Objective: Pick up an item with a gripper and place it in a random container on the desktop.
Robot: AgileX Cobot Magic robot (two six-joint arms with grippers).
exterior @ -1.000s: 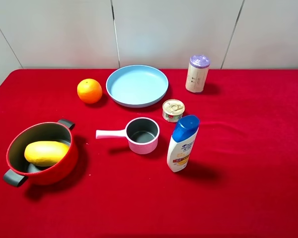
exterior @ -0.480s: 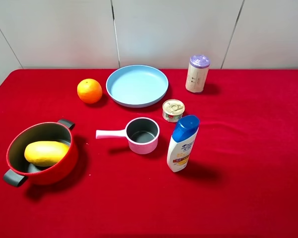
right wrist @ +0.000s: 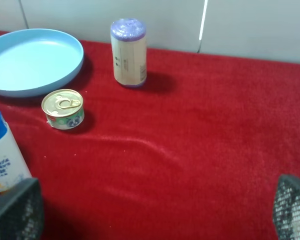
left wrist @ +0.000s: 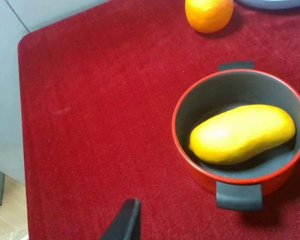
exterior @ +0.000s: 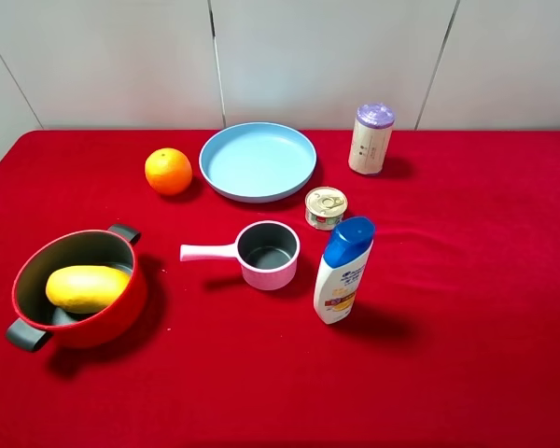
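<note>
The yellow mango-like fruit (exterior: 86,287) lies inside the large red pot (exterior: 117,317) at the front left of the red-clothed desktop (exterior: 467,373). In the left wrist view the fruit (left wrist: 242,132) rests on the pot's dark grey floor, inside the rim (left wrist: 176,117). Only one black finger (left wrist: 126,220) of my left gripper shows, above bare cloth and apart from the pot. My right gripper (right wrist: 152,212) is open and empty, its fingertips (right wrist: 17,210) wide apart above the cloth near the shampoo bottle. No arm shows in the exterior high view.
An orange (exterior: 168,171), a light blue plate (exterior: 258,161) and a purple-lidded cylinder (exterior: 371,138) stand at the back. A pink saucepan (exterior: 268,254), a tin can (exterior: 326,207) and a shampoo bottle (exterior: 343,271) stand mid-table. The table's left edge (left wrist: 21,125) is near the pot.
</note>
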